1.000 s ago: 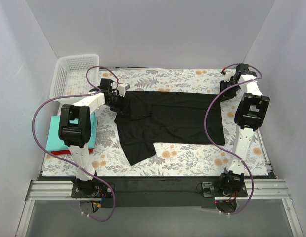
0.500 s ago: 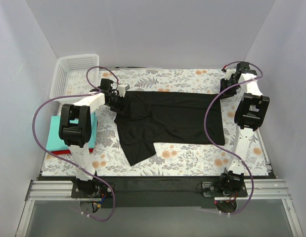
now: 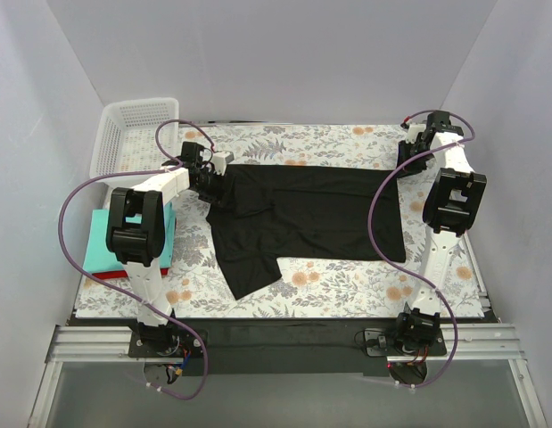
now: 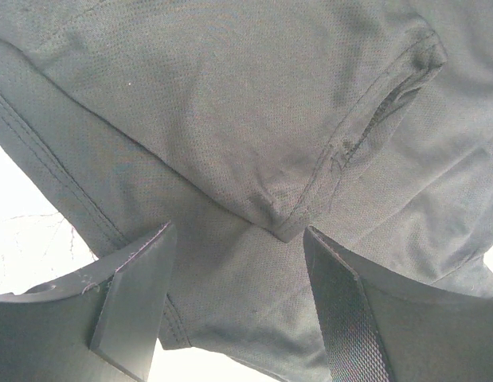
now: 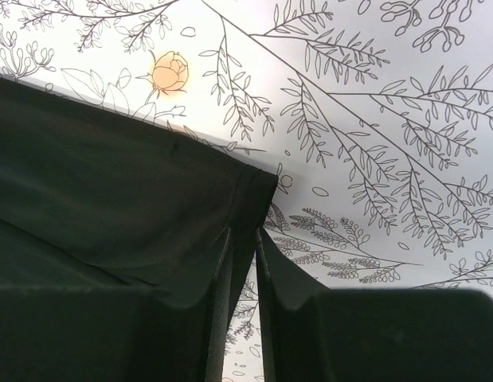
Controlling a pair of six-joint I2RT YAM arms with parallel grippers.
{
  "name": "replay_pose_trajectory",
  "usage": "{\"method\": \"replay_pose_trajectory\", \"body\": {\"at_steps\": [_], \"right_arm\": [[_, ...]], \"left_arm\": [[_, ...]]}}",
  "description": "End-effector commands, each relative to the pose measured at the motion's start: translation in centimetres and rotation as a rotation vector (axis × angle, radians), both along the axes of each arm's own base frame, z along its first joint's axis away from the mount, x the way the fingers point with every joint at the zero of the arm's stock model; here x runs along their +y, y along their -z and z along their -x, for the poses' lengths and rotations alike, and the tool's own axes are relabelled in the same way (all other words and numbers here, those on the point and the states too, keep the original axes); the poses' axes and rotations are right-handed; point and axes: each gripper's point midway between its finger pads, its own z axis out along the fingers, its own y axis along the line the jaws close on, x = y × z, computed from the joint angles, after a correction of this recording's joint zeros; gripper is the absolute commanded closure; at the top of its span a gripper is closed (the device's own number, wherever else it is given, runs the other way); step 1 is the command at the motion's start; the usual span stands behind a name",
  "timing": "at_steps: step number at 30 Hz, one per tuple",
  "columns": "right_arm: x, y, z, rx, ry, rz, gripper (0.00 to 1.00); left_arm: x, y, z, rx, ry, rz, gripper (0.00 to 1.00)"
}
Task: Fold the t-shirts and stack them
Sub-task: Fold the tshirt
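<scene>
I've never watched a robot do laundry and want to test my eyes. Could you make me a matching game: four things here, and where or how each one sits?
Things:
1. black t-shirt
2. white basket
3. teal t-shirt
4. left gripper

Places or states:
A. at the far left corner of the table
B. open, just above black cloth
C. spread across the middle
D. folded at the left edge, on top of a red t-shirt

Pairs: 1-C, 2-A, 3-D, 4-B

Worktop (image 3: 347, 276): its white surface is showing a print of grey leaves and orange flowers. Walls (image 3: 284, 62): plain pale grey panels are enclosing it on left, back and right. Aluminium rails (image 3: 276, 358) are running along the near edge. Light is falling evenly, softly.
</scene>
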Motion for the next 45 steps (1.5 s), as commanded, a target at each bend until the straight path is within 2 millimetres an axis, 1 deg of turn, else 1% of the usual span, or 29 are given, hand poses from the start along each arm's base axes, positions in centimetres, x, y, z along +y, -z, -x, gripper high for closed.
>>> {"method": "replay_pose_trajectory", "body": {"at_steps": [1, 7, 14, 20, 28, 31, 32, 33, 37, 41, 45], "right_arm": [[0.6, -2.0, -0.4, -0.04, 0.006, -0.026, 0.77], [0.3, -0.8, -0.2, -0.016, 0.012, -0.012, 0.77], [-0.1, -0.2, -0.1, -0.004, 0.021, 0.004, 0.77], [0.1, 0.4, 0.1, 0.013, 0.021, -0.006, 0.77], [0.4, 1.3, 0.1, 0.027, 0.019, -0.019, 0.8], [0.4, 1.2, 0.1, 0.025, 0.017, -0.023, 0.84], [0.4, 1.1, 0.0, 0.023, 0.016, -0.021, 0.89], [0.5, 1.1, 0.0, 0.021, 0.014, -0.025, 0.92], [0.6, 0.4, -0.3, 0.001, 0.005, -0.033, 0.99], [0.7, -0.5, -0.9, -0.03, -0.007, -0.039, 0.99], [0.6, -1.6, -1.9, -0.078, -0.019, -0.032, 0.99]], "left_arm": [[-0.2, -0.4, -0.3, -0.023, 0.005, 0.001, 0.36], [-0.3, -0.4, -0.5, -0.026, 0.005, 0.002, 0.36], [-0.3, -0.4, -0.6, -0.025, 0.004, 0.002, 0.36], [-0.3, -0.3, -0.5, -0.02, 0.002, 0.004, 0.36], [-0.2, 0.0, -0.5, -0.015, 0.002, 0.0, 0.36], [-0.2, 0.0, -0.5, -0.015, 0.002, -0.002, 0.36], [-0.2, 0.0, -0.6, -0.017, 0.002, -0.003, 0.36], [-0.1, 0.0, -0.6, -0.017, 0.0, -0.003, 0.36], [-0.2, 0.2, -0.5, -0.009, -0.001, -0.003, 0.36], [-0.2, 0.3, -0.5, -0.006, -0.001, -0.004, 0.36], [-0.1, 0.4, -0.5, -0.005, -0.003, -0.008, 0.36]]}}
